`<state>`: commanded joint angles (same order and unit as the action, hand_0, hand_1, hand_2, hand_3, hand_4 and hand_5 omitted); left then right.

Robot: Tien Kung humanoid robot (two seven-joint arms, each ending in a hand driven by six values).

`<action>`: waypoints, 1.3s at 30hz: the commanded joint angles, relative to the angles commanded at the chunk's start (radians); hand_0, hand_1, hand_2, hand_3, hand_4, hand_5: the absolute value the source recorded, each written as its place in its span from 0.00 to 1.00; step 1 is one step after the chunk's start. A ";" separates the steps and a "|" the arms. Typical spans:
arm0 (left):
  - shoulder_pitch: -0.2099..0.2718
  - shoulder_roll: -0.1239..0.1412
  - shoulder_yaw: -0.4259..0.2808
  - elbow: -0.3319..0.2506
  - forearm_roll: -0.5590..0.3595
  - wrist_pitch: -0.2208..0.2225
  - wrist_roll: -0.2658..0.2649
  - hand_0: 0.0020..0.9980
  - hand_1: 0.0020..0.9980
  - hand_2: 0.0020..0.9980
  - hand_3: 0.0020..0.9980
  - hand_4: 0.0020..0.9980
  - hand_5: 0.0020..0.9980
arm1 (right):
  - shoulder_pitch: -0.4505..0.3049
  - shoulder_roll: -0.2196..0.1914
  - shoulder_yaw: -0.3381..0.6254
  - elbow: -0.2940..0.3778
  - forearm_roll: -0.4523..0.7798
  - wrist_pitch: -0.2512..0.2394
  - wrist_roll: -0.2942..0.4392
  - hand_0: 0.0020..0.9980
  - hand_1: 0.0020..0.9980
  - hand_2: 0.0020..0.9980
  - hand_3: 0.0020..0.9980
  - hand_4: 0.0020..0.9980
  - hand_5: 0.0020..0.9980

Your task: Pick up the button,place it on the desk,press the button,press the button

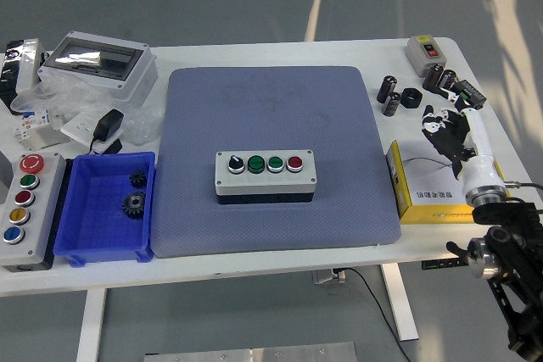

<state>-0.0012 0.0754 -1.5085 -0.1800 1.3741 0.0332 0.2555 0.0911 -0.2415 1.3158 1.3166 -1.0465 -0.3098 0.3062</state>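
1. The grey rectangular four-button control box (265, 176) lies near the middle of the blue-grey foam mat (271, 108), its long axis running left to right, parallel to the table's near edge.
2. Its button face points up; from left to right it carries a black rotary knob (236, 162), two green push buttons (256, 162) and a dark red push button (294, 162).
3. The right hand (447, 127), white and black, is off the mat at the right side of the white table (339, 48), over the far edge of a yellow-and-white flat carton (428, 184), well apart from the control box. Its fingers are curled loosely and grasp nothing.
4. The blue open plastic bin (106, 208) left of the mat holds two dark metal gears (133, 203), one smaller and farther back.
5. A second, larger grey button station (25, 209) with red, green, yellow and blue buttons lies at the table's left edge, beside the bin.
6. A grey enclosure with a clear lid (96, 60) sits at the far left corner.
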 joint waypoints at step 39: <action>0.010 0.019 -0.016 0.000 0.012 0.023 0.030 0.63 0.58 0.54 0.60 0.59 0.19 | -0.037 0.000 0.040 0.029 0.079 0.013 0.152 0.82 0.77 0.78 0.76 0.94 1.00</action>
<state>0.0085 0.0947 -1.5247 -0.1800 1.3859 0.0562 0.2852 0.0544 -0.2419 1.3554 1.3457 -0.9672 -0.2969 0.4582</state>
